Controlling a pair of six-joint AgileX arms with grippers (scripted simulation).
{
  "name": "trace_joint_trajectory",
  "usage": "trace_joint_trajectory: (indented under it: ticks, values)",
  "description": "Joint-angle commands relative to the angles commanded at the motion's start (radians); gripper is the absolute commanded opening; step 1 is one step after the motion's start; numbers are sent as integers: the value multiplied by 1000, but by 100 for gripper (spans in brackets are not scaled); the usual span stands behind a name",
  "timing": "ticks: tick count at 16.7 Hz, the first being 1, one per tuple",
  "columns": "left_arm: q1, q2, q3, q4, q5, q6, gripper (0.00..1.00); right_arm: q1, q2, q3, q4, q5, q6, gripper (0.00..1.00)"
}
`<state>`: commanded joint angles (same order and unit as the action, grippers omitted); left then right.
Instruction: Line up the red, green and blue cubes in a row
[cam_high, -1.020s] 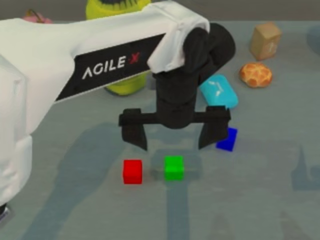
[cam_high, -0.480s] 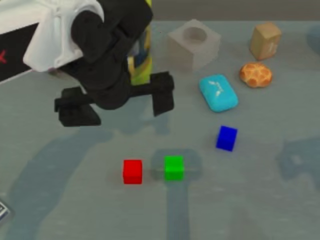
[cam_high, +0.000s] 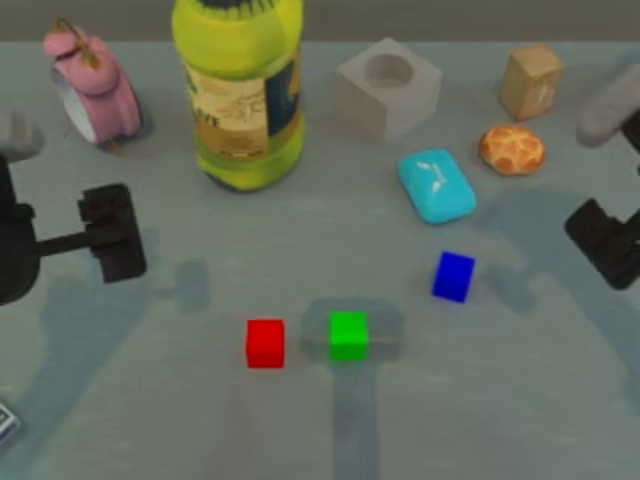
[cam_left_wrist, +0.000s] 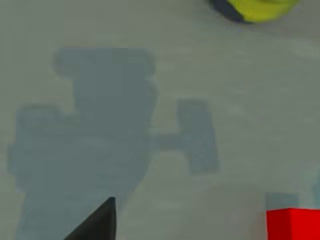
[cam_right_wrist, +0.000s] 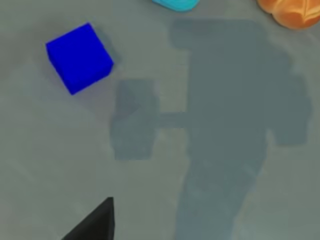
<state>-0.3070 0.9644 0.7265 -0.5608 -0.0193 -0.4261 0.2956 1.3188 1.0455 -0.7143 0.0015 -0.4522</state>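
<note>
The red cube (cam_high: 265, 343) and the green cube (cam_high: 348, 335) sit side by side at the table's front middle, a small gap between them. The blue cube (cam_high: 453, 276) lies apart, to the right and farther back, turned slightly. My left gripper (cam_high: 15, 250) hangs at the left edge, open and empty, one finger (cam_high: 112, 235) showing. Its wrist view holds one fingertip (cam_left_wrist: 102, 222) and a corner of the red cube (cam_left_wrist: 292, 224). My right gripper (cam_high: 625, 245) is at the right edge, open, well right of the blue cube (cam_right_wrist: 79, 57); one fingertip (cam_right_wrist: 100, 220) shows.
Along the back stand a pink alarm clock (cam_high: 90, 85), a tall yellow bottle (cam_high: 240, 90), a grey block with a round hole (cam_high: 390, 85) and a tan wooden block (cam_high: 530, 80). An orange lump (cam_high: 511, 149) and a cyan soap bar (cam_high: 437, 185) lie behind the blue cube.
My left arm has pulled back from above the cubes to the left edge, uncovering the bottle and clock. My right gripper has come into view at the right edge. The cubes stayed put.
</note>
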Motion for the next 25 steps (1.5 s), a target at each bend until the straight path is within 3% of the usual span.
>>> trace_joint_trajectory:
  ticks: [7,12,20,25]
  values:
    - [226,-650,-509,359,13,269,100,133,593,480,-324,-3,-210,100]
    - [314,-926,-701,533,19,404,100,187,823,695,-439,0,-296,100]
    - [327,-964,-727,561,19,426,100,191,855,723,-451,1,-309,100]
    - [327,-964,-727,561,19,426,100,194,906,625,-298,2,-308,100]
